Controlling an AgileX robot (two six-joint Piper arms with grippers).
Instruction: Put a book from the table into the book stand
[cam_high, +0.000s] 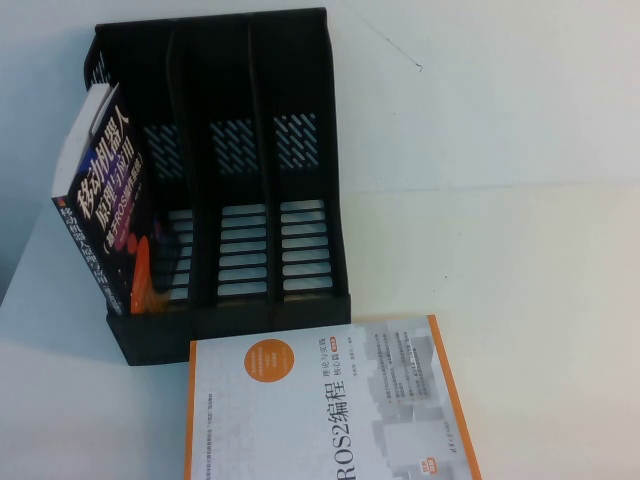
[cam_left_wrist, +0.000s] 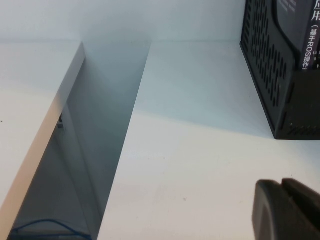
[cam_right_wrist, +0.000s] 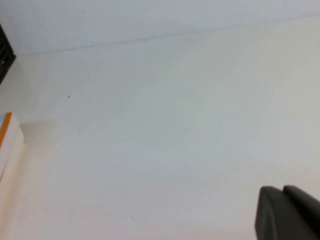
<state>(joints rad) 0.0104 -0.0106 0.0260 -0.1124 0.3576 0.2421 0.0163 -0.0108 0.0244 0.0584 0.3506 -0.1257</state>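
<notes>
So both the left gripper and right gripper look clenched and parked; grab the white book at lower centre by its edge, then slide it upright into a free stand slot.

Book stand stood on table; dark book upright in leftmost slot; white book lay flat before stand.

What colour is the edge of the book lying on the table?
Orange, around the white book; the high view shows it best. Both grippers sit away from it.
</notes>
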